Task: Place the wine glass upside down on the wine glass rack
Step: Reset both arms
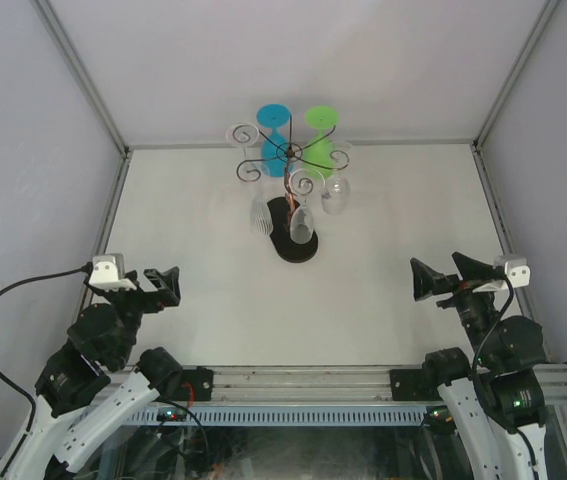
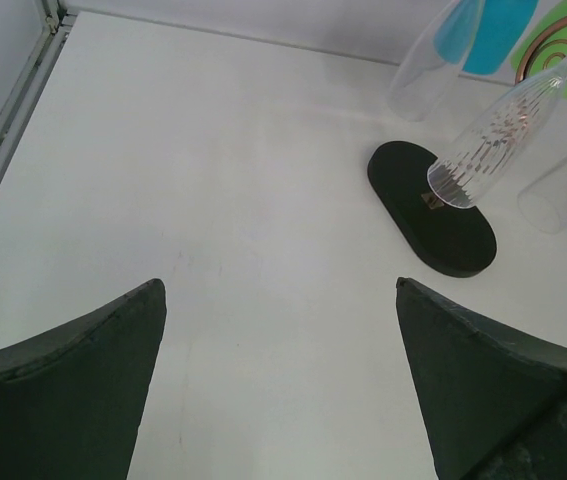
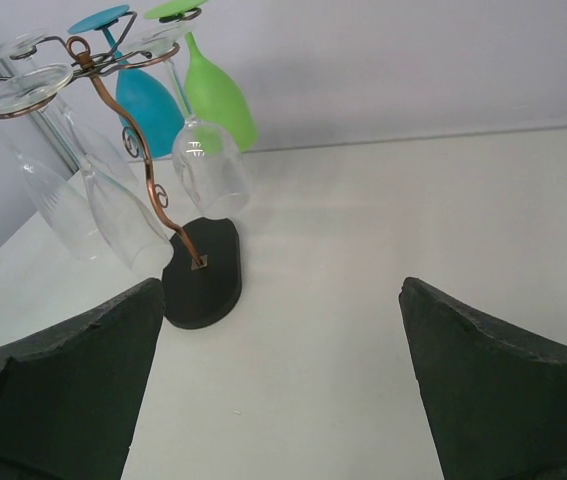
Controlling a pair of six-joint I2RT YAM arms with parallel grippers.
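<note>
At the far middle of the counter (image 1: pixel 213 300) stood the wine glass rack (image 1: pixel 289 152), its black oval base (image 2: pixel 433 215) flat on the surface and its scroll arms carrying several glasses bowl-down – a blue glass (image 1: pixel 273 140), a green glass (image 1: pixel 320 125) and some clear ones. The wine glass (image 2: pixel 483 150) of the task was, by my judgement, the ribbed clear one hanging rim-down just above the base, on the side towards the left arm, though nothing marked it out for certain. No glass stood on the counter, and none was in either arm's grip. The left claw (image 2: pixel 279 285) stood wide and empty near its own base, well apart from the rack. The right claw (image 3: pixel 281 285) was likewise wide and empty on its side. Hanging looked done, so the step in hand was to clear off cleanly – any further move ought to run low and away from the dangling bowls, slowly enough not to jolt the counter. It would be worth checking that the ribbed glass's foot sat fully inside its scroll, which these views did not settle.
</note>
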